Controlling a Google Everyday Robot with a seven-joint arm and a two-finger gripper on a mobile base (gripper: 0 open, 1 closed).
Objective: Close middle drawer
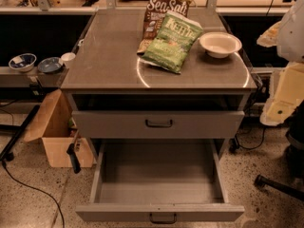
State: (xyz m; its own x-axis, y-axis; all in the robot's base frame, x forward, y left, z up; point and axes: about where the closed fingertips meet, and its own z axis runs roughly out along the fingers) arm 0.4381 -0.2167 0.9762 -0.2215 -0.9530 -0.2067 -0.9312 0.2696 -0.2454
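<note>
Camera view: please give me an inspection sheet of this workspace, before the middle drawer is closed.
surface: flat grey cabinet top, carrying three items.
job's things: wide grey metal middle drawer, pulled far out, box empty; taller grey top drawer above it is shut.
clutter: brown Sea Salt chip bag; green chip bag lying partly over it; white round bowl beside them.
grippers: gripper at the right edge, apart from the drawer.
cables: black floor cable on the left; thin black cable on the right.
surroundings: open cardboard box left of the cabinet; small bowls on a side shelf.
</note>
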